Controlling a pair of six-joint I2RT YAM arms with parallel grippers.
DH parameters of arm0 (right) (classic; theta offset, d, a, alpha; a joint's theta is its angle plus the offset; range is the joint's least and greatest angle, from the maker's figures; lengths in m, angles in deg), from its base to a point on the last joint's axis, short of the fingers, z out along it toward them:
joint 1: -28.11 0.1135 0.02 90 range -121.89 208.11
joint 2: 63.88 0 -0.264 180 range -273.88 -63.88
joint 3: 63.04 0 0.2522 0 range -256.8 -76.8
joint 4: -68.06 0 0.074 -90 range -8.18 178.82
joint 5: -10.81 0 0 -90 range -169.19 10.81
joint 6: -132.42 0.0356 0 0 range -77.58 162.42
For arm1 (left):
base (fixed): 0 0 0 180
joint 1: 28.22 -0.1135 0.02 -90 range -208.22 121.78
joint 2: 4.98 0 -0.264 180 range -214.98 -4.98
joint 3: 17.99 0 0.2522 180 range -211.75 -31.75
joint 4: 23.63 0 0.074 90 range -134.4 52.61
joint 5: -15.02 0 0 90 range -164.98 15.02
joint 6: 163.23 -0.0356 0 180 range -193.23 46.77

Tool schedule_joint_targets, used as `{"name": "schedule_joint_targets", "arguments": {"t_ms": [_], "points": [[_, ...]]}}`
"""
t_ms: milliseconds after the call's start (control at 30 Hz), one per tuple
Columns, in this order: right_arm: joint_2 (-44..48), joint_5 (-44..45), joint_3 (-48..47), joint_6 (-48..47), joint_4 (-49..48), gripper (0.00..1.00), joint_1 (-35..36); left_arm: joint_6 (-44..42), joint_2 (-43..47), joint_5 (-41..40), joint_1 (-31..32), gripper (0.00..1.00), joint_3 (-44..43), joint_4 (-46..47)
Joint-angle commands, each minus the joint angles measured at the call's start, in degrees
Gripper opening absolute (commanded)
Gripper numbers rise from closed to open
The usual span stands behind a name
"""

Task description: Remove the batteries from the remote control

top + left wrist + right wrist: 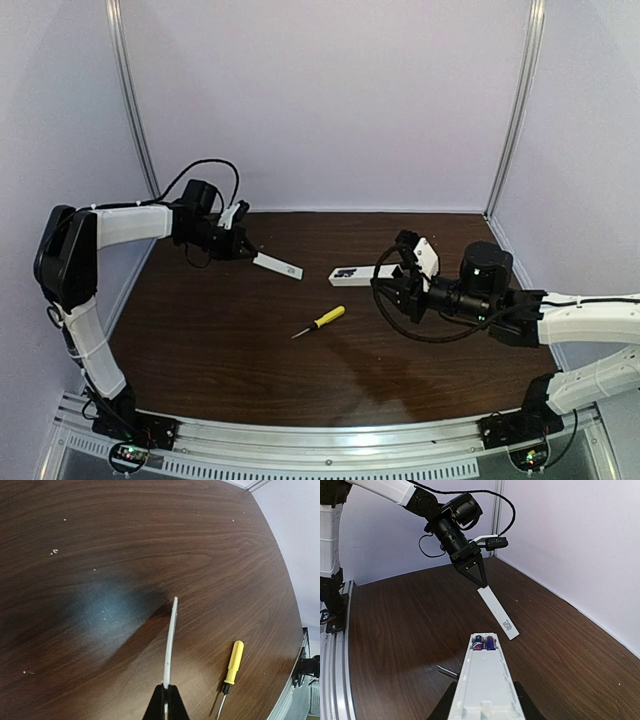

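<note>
My right gripper point(396, 281) is shut on the white remote control point(356, 273), holding it above the table with its open back facing up. In the right wrist view the remote control point(485, 685) runs away from the gripper point(485, 711). Two purple batteries point(485, 643) sit side by side in the compartment at its far end. My left gripper point(241, 246) is shut on the end of a thin white cover strip point(278, 265). In the left wrist view the strip point(171, 640) shows edge-on, slanting down from the gripper point(166, 702) to the table.
A yellow-handled screwdriver point(321, 320) lies on the dark wooden table point(220, 350) between the two arms, also visible as the screwdriver point(232, 662) to the right of the strip. White walls enclose the back and sides. A metal rail point(330, 445) runs along the near edge.
</note>
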Motion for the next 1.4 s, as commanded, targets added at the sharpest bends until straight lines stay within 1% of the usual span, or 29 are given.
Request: {"name": "schedule_joint_targets", "arguments": {"t_ms": [0,267,567,633,767,900,933,967,1000,1100,1300,1367], "points": [[1.03,-0.99,0.86,1.31,-2.3,0.0,0.19,-0.72,-1.98,-0.89,-0.11,0.0,-2.54,-2.46],[1.22,-1.09,0.75,1.31,-1.66,0.0,0.19,-0.22,-5.06,-2.42,-0.11,0.0,-4.78,-6.22],[1.0,-1.69,0.02,1.39,-1.59,0.0,0.19,-0.13,-4.73,-5.4,-0.11,0.26,-5.66,-8.02],[0.82,-2.02,-0.2,1.49,-1.75,0.0,0.2,-0.2,-4.43,-5.85,-0.11,0.33,-5.66,-8.24],[0.53,-2.36,-0.5,1.48,-1.88,0.0,0.17,-0.84,-2.82,-7.28,-0.11,0.61,-5.19,-7.9],[0.22,-3.15,-0.33,1.77,-2.54,0.0,0.18,-1.67,-0.34,-9.86,-0.11,0.75,-4.51,-7.12],[0.09,-3.56,-0.18,1.89,-2.82,0.0,0.17,-1.71,0.46,-11.15,-0.11,0.82,-4.25,-6.79],[-0.05,-4.05,-0.08,1.99,-3.2,0.0,0.17,-1.74,1.48,-13.1,0.0,0.95,-3.99,-6.67],[-0.33,-4.76,0.04,2.14,-3.55,0.0,0.17,-2.23,2.38,-15.14,0.23,0.97,-3.83,-6.62],[-1.66,-7.36,0.14,2.48,-4.72,0.0,0.22,-3.35,5.36,-20.44,1.21,0.97,-3.14,-6.15],[-7.24,-13.8,-1.16,4.77,-7.82,0.0,0.18,-4.8,9.32,-20.42,1.47,0.97,-2.23,-3.97],[-10.14,-16.19,-1.51,8.1,-9.58,0.0,0.46,-6.28,10.63,-20.14,1.47,0.97,-1.93,-3.17]]}}
